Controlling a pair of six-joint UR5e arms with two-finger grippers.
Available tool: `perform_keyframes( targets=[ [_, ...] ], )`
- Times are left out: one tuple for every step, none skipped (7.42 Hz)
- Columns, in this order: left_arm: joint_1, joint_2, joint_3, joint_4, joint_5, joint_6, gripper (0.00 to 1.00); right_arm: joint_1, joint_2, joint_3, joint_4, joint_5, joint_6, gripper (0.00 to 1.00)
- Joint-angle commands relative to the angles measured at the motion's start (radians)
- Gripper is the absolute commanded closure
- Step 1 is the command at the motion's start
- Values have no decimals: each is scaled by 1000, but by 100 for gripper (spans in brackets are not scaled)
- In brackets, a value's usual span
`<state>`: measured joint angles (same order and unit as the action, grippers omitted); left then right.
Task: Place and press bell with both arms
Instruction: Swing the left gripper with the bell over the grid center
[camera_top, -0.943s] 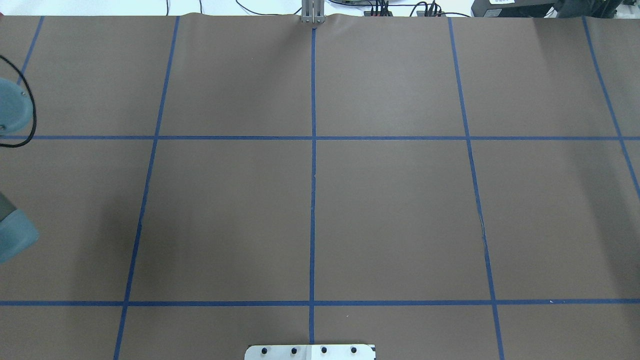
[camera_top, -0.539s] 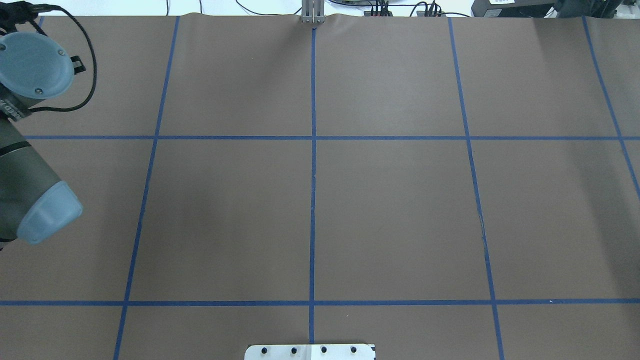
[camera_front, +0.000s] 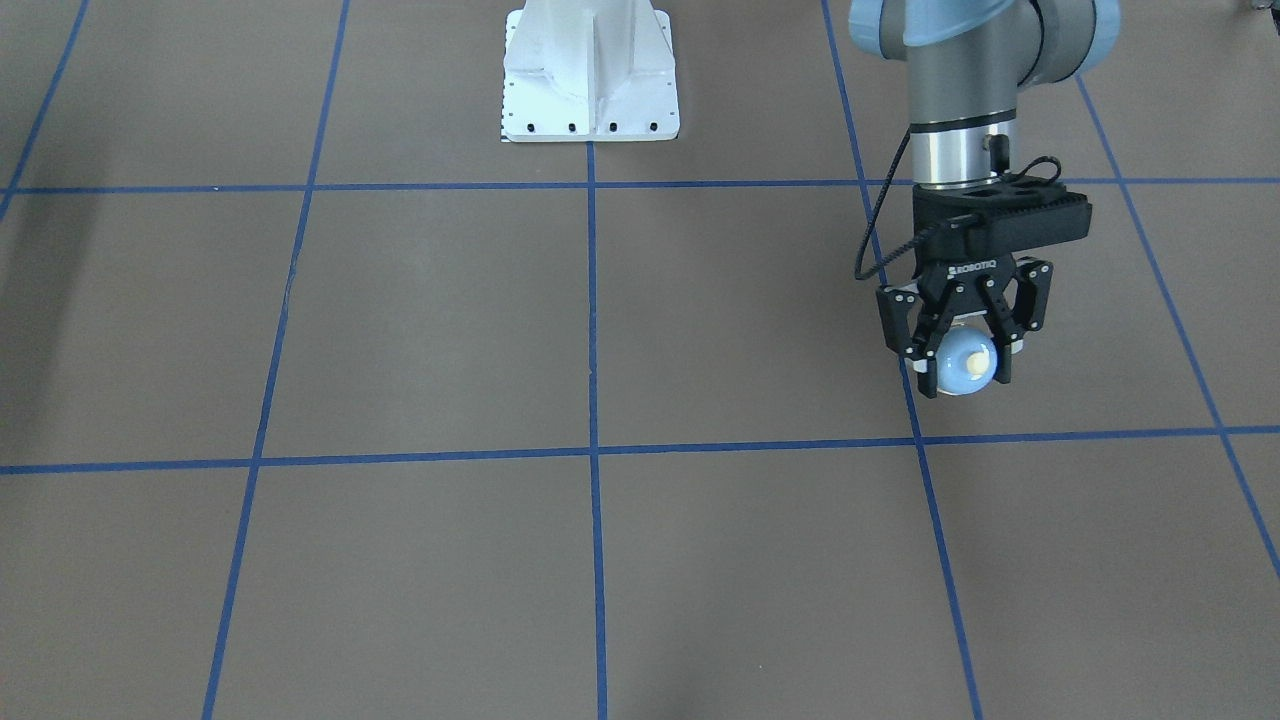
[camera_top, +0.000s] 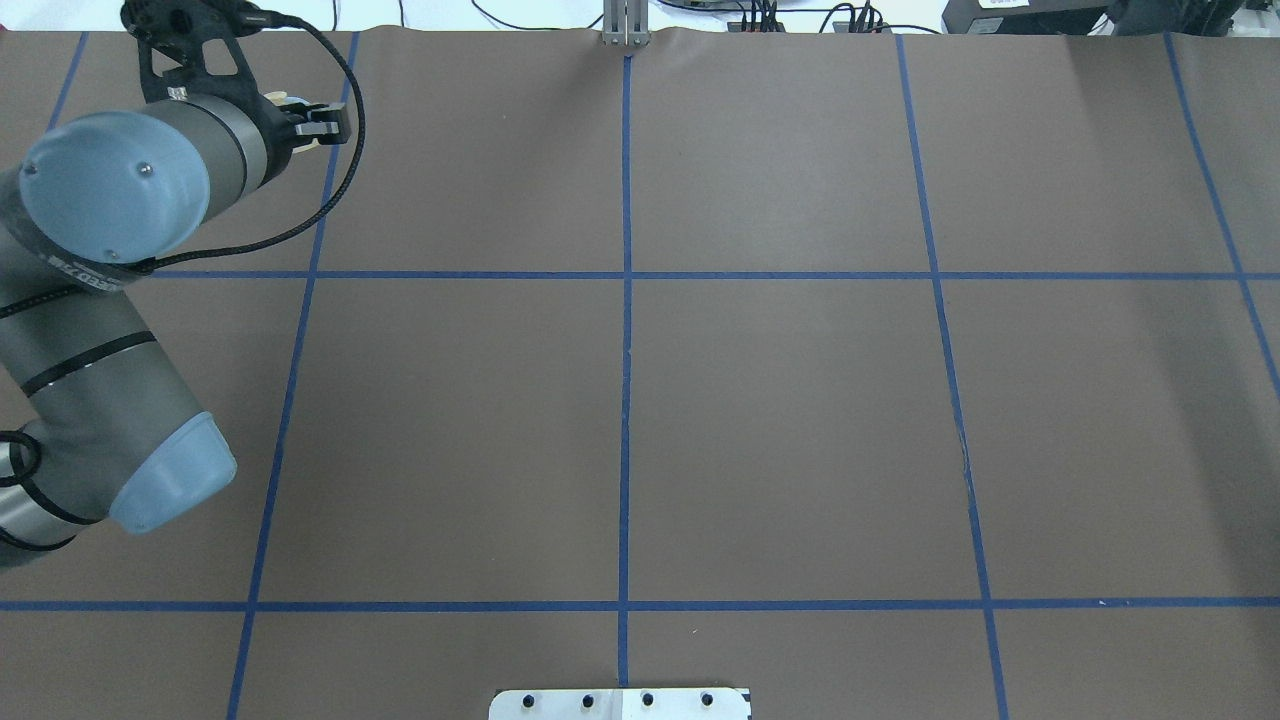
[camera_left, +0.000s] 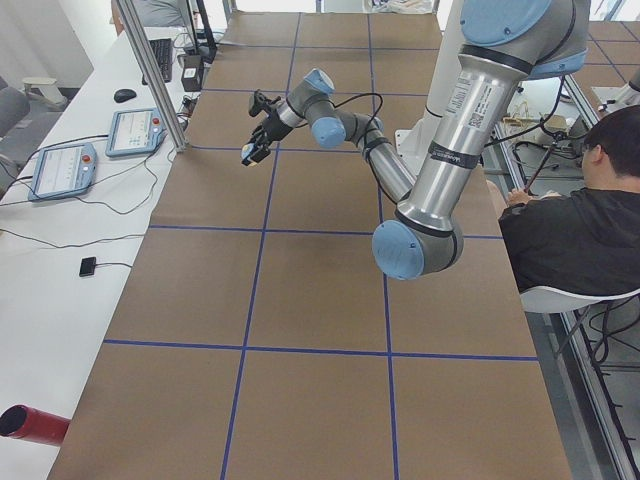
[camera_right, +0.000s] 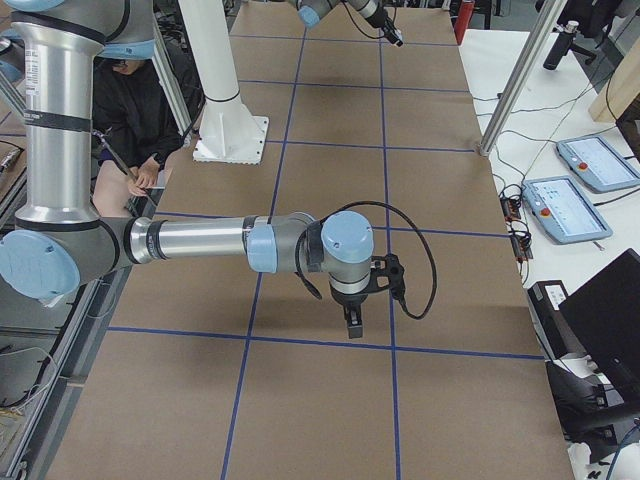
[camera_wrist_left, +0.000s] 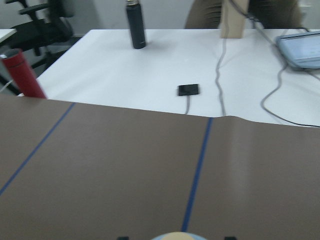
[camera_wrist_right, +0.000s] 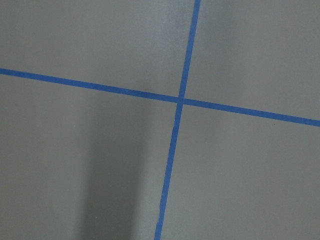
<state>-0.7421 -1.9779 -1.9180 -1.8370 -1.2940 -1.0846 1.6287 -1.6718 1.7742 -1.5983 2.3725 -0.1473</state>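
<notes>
My left gripper (camera_front: 965, 380) is shut on the bell (camera_front: 958, 365), a light blue dome with a cream button, and holds it above the brown table beside a blue tape line. In the overhead view the left arm reaches over the far left corner, with its gripper (camera_top: 305, 125) mostly hidden by the wrist. The bell's top (camera_wrist_left: 175, 236) peeks in at the bottom edge of the left wrist view. My right gripper (camera_right: 353, 328) shows only in the exterior right view, pointing down well above the table. I cannot tell whether it is open or shut.
Blue tape lines divide the brown table cover (camera_top: 780, 420) into squares. The white pedestal base (camera_front: 590, 70) stands at the robot's side. On the white bench beyond the table's end are a red bottle (camera_wrist_left: 22, 72), a black bottle (camera_wrist_left: 136, 25) and cables. A person (camera_left: 570, 230) sits behind the robot.
The left arm has swung in from the overhead view's left edge toward the right and the far side. Its wrist and gripper now show over the far left square.
</notes>
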Motion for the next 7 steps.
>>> perform_keyframes(
  targets=[
    [67,-15,87,-276,2,90,100,0,0,1,0,1,0,0],
    [94,-18,117,-345,2,127,100,0,0,1,-2,11,0,0],
    [125,-24,122,-364,4,149,100,0,0,1,-2,14,0,0],
    [160,-59,134,-361,4,156,100,-1,0,1,-2,14,0,0],
    [194,-94,161,-361,4,175,100,0,-5,1,-2,14,0,0],
    [231,-108,184,-361,25,205,100,0,-11,1,-2,14,0,0],
    [274,-119,220,-372,72,206,100,0,-12,1,-2,14,0,0]
  ],
)
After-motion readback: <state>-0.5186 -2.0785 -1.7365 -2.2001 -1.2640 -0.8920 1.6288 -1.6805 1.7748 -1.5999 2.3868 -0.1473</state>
